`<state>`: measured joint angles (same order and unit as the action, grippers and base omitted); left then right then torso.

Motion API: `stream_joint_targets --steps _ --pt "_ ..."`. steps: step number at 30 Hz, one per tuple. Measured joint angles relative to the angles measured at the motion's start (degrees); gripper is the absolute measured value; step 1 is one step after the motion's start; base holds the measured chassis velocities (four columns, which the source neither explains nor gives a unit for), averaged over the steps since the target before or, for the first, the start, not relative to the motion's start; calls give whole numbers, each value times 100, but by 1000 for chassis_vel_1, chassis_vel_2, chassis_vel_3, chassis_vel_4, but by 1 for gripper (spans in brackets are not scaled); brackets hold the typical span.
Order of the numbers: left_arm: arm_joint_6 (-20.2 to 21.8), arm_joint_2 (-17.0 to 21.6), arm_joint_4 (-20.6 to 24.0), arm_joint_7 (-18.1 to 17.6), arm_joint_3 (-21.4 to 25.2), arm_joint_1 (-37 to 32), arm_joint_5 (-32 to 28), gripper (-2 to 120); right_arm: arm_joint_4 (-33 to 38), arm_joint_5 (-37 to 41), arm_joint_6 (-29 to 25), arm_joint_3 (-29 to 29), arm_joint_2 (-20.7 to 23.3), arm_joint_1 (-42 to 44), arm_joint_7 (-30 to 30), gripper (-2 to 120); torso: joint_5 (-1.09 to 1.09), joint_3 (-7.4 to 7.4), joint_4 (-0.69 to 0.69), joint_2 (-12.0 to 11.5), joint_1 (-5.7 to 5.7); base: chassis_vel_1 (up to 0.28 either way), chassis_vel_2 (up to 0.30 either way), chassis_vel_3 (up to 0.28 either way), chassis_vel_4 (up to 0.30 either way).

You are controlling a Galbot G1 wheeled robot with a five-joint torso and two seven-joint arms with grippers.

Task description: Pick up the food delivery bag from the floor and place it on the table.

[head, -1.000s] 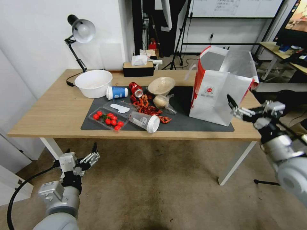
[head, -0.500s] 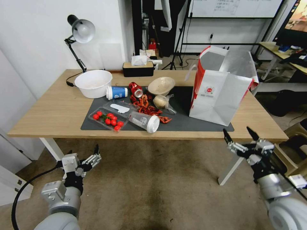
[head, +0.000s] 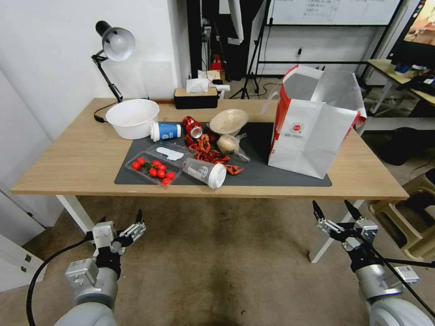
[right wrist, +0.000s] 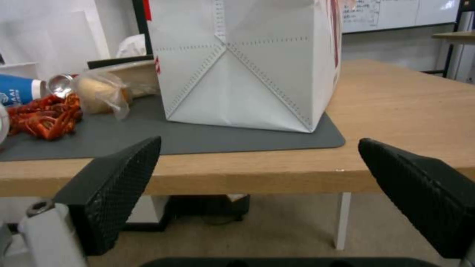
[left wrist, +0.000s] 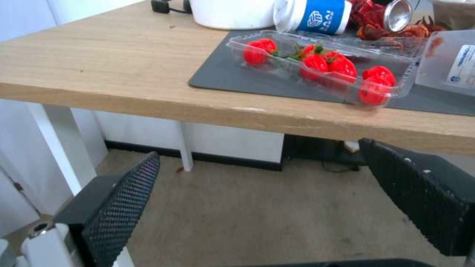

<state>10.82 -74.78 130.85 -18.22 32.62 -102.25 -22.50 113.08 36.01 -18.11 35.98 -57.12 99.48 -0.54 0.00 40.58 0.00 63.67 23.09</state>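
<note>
Above and beyond the right gripper [head: 334, 211], whose fingers are spread and empty below the table [head: 86, 154] edge, the food delivery bag [head: 312, 131] stands tall near the mat's corner, so a stray bump could topple it.

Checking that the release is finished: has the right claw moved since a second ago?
Yes. The right claw has dropped from beside the food delivery bag to below the table edge, open and empty.
</note>
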Motion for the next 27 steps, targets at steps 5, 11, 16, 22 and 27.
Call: stream_joint_targets --steps 5,11,16,22,27 --pt "0 -2 -37 2 -4 14 1 100 -65 -11 22 -26 2 -87 3 100 0 0 0 0 0 0 0 0 0" --pt "-11 1 -56 3 -4 15 1 100 -127 -12 66 -34 29 -134 -7 100 0 0 0 0 0 0 0 0 0" --pt "-45 8 -71 3 1 27 -11 100 -147 15 89 -38 30 -153 -28 100 0 0 0 0 0 0 0 0 0" --pt "-206 21 -132 27 1 48 22 100 -162 33 98 -38 20 -152 -32 100 0 0 -1 0 0 0 0 0 0" --pt "-241 23 -140 33 1 51 38 100 -163 37 99 -38 17 -150 -32 100 0 0 0 0 0 0 0 0 0"
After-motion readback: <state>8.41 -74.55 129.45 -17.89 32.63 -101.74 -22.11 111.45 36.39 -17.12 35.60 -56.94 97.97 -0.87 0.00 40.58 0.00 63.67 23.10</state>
